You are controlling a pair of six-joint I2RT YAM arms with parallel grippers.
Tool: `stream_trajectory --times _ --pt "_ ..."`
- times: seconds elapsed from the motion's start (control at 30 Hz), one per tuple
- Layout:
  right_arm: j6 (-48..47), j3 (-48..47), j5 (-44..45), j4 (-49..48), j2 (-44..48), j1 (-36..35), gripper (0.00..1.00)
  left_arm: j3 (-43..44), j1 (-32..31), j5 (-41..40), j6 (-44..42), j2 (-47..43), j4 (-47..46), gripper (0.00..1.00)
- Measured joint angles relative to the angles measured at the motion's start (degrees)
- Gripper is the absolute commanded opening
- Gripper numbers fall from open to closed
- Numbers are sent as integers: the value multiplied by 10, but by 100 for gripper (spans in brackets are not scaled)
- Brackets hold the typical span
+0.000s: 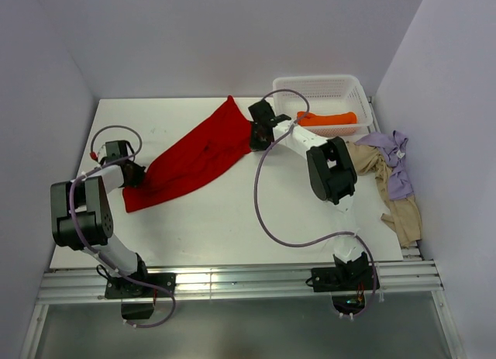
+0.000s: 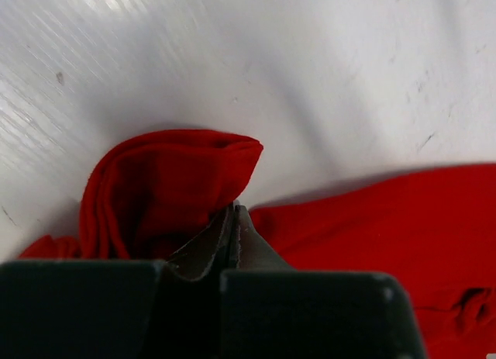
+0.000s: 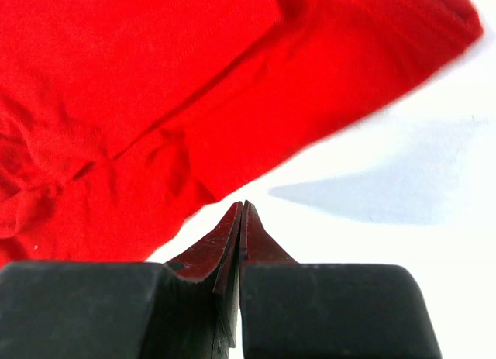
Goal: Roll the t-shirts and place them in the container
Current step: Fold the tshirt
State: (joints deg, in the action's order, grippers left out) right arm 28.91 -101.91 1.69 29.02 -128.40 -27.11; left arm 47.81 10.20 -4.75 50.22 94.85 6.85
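Top external shows the red t-shirt (image 1: 198,153) stretched diagonally on the tabletop (image 1: 232,219), an arm at each end. Only the wrist views show the left fingers (image 2: 221,243) shut against a bunched fold, grip unclear, and the right fingers (image 3: 225,239) shut on nothing beside the cloth edge. Risk: shut tips drag or miss the cloth, so the roll starts crooked.

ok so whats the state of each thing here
red t-shirt, laid out diagonally, unrolled
orange t-shirt, bundled long, looks rolled, in the basket
basket, upright
beige t-shirt, crumpled, unrolled
lavender t-shirt, crumpled on the beige t-shirt
left gripper, shut on a raised fold of the red t-shirt
right gripper, shut at the red t-shirt's edge
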Motion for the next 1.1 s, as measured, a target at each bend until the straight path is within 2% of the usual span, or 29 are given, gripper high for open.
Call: stream_trajectory --times 0.37,0.6,0.77,0.93,1.1 --pt "13 5 -2 -1 1 -3 0 -25 -14 14 1 -19 -7 0" --pt "15 -68 4 24 -55 -4 0 -59 -45 26 12 -53 -1 0" --pt "15 -92 5 33 -69 -4 0 -83 -109 30 38 -81 13 0" --pt "15 -92 4 34 -69 -1 0 -91 -205 30 68 -90 24 0" --pt "14 -96 -2 36 -71 3 0 -113 -259 35 96 -111 27 0"
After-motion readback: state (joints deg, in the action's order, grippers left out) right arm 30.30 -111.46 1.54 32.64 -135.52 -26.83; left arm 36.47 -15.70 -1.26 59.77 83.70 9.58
